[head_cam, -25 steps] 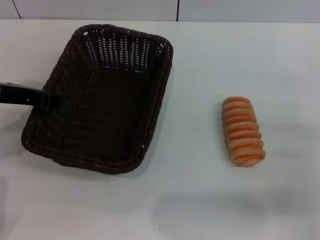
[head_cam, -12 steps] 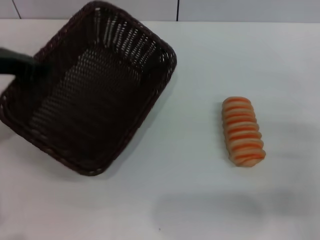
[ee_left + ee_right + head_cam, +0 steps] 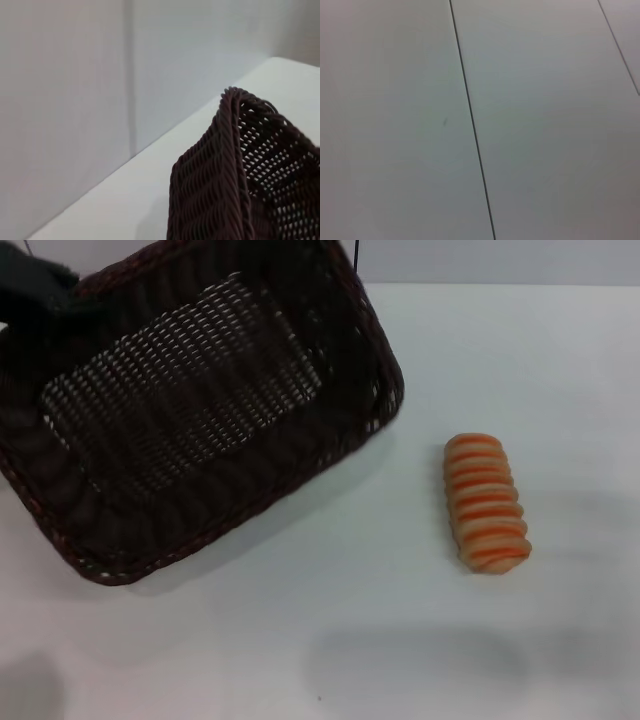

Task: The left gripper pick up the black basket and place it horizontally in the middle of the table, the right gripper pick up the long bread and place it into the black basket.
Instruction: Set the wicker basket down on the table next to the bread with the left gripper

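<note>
The black basket (image 3: pixel 200 410) hangs lifted and tilted above the left part of the table (image 3: pixel 400 640), its open side turned toward me. My left gripper (image 3: pixel 62 292) holds its rim at the far left corner. The basket's rim and wall also show in the left wrist view (image 3: pixel 220 185). The long bread (image 3: pixel 486 502) lies on the table at the right, lengthwise toward me, apart from the basket. My right gripper is out of view.
A grey wall with a dark vertical seam (image 3: pixel 356 260) runs behind the table's far edge. The right wrist view shows only grey panels with a thin dark seam (image 3: pixel 472 130). Bare tabletop lies between basket and bread.
The basket has gone from resting on the table to raised, tilted up and turned, rising toward the camera with my left gripper. The bread has not moved.
</note>
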Tool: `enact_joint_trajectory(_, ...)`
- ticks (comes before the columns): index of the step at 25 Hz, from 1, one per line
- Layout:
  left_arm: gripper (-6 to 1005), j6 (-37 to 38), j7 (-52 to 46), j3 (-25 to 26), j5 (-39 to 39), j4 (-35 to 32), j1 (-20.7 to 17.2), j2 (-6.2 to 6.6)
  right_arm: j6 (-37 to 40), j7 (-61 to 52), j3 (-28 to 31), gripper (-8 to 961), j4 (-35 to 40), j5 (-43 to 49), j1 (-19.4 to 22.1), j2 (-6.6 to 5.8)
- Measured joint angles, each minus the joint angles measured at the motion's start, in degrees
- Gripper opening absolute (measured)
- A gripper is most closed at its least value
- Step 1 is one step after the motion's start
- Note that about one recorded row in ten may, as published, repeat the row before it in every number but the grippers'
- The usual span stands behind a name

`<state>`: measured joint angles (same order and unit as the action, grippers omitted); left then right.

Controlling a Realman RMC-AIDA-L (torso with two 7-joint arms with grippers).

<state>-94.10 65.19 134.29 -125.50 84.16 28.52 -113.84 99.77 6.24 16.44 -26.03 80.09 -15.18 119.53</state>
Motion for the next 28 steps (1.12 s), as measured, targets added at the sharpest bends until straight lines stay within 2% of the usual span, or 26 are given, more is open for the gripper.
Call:
enact_joint_trajectory(1,236,-2.3,2.5,-0.1,1.3,-0.2,0.9,0.9,0.0,0.0,0.0,694,0.0,0.0,0.0,0.0)
enact_joint_trajectory(3,240,-3.6,3.8,-0.1,1.8,-0.5,1.5,1.25,0.2,0.0,0.0,695,-0.1,0.0,0.3,0.0)
enact_joint_trajectory(4,241,-6.7,6.2,-0.3,2.2,-1.6,3.3,1.82,0.6,0.0,0.0,695,-0.2,0.0,0.6,0.0)
enact_joint_trajectory(5,243,-6.7,6.2,-0.3,2.2,-1.6,3.3,1.82,0.6,0.0,0.0,695,-0.2,0.0,0.6,0.0)
enact_joint_trajectory(9,249,-13.6,10.4,-1.2,2.0,-5.1,7.4,2.48,1.5,0.0,-0.1,694,-0.8,0.0,1.9,0.06)
enact_joint_trajectory(16,260,-16.4,12.1,-5.6,1.7,-8.5,9.4,2.52,2.7,0.0,-0.5,694,-1.6,0.0,3.1,0.09)
enact_joint_trajectory(18,263,-16.1,12.6,-8.7,0.8,-9.7,9.6,1.97,3.0,0.0,-0.6,694,-1.7,0.0,3.3,0.09)
enact_joint_trajectory(19,265,-15.8,13.4,-9.9,-0.2,-10.6,9.7,1.27,3.4,0.0,-0.6,695,-1.8,0.1,3.5,0.11)
enact_joint_trajectory(21,268,-15.8,13.4,-9.9,-0.2,-10.6,9.7,1.27,3.5,0.0,-0.6,695,-1.8,0.1,3.6,0.11)
enact_joint_trajectory(23,271,-15.2,14.4,-10.5,-1.3,-12.1,10.1,0.21,3.6,0.0,-0.6,695,-1.9,0.2,3.7,0.11)
enact_joint_trajectory(28,279,-12.7,15.3,-11.5,-3.8,-13.3,10.5,-0.93,3.6,0.0,-0.8,695,-1.9,0.4,3.7,0.11)
